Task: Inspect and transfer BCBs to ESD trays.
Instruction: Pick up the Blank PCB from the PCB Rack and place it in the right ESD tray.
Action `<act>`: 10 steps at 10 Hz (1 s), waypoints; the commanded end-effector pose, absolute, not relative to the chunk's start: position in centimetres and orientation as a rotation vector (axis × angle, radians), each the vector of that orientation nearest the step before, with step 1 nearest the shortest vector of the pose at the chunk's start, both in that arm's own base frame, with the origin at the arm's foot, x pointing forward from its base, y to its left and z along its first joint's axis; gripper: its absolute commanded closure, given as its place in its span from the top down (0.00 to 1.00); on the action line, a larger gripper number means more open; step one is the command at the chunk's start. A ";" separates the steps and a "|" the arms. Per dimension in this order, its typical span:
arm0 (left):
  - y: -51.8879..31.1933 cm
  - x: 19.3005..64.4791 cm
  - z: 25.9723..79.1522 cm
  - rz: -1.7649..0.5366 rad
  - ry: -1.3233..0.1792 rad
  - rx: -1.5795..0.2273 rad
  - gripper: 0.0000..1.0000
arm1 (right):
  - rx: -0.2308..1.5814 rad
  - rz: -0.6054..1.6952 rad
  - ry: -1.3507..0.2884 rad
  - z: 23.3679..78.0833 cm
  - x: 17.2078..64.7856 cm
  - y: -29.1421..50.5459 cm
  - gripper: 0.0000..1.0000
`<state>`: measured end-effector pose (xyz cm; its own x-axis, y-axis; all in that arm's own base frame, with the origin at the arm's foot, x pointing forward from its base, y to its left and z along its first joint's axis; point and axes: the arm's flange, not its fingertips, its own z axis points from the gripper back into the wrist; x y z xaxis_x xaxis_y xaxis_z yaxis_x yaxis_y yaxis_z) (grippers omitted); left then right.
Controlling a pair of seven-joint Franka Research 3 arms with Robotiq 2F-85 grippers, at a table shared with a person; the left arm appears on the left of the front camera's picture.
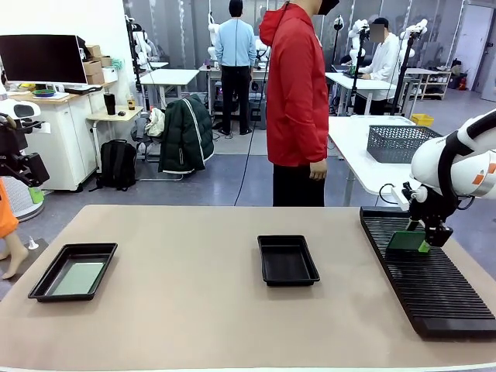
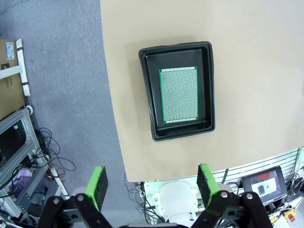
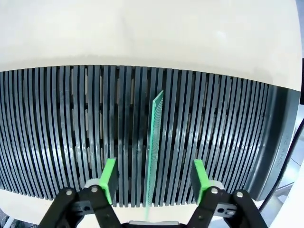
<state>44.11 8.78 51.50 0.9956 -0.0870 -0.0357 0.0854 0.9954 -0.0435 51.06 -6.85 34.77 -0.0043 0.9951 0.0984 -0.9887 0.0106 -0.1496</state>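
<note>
Between the spread fingers [image 3: 109, 176] of the right gripper [image 3: 154, 175], untouched, a PCB [image 3: 155, 142] is stood on edge in the rack [image 3: 71, 118]. Below the wide-open left gripper [image 2: 151, 183], one board [image 2: 178, 95] is already laid in its tray [image 2: 176, 46]; the middle tray [image 1: 287, 260] is yet to be filled.

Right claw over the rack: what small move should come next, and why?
Probably close the right claw on the board: it stands on edge in a slot of the black rack, between the green pads, which touch neither face.
</note>
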 end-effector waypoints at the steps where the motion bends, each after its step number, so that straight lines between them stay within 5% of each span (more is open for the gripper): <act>1: 8.7 44.0 51.4 -0.087 0.033 -0.042 1.00 | -0.082 1.549 -0.188 34.4 50.7 -6.5 0.71; 3: 8.7 44.0 51.4 -0.087 0.033 -0.042 1.00 | -0.092 1.547 -0.183 34.4 50.8 -6.4 0.70; 10: 8.7 44.0 51.4 -0.087 0.033 -0.042 1.00 | -0.111 1.550 -0.153 34.7 50.9 -6.3 0.40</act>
<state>44.11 8.78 51.50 0.9956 -0.0870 -0.0357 0.0854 0.9954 -0.0435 51.14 -6.41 34.77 -0.0012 0.9984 0.0562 -0.9894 0.0070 -0.1453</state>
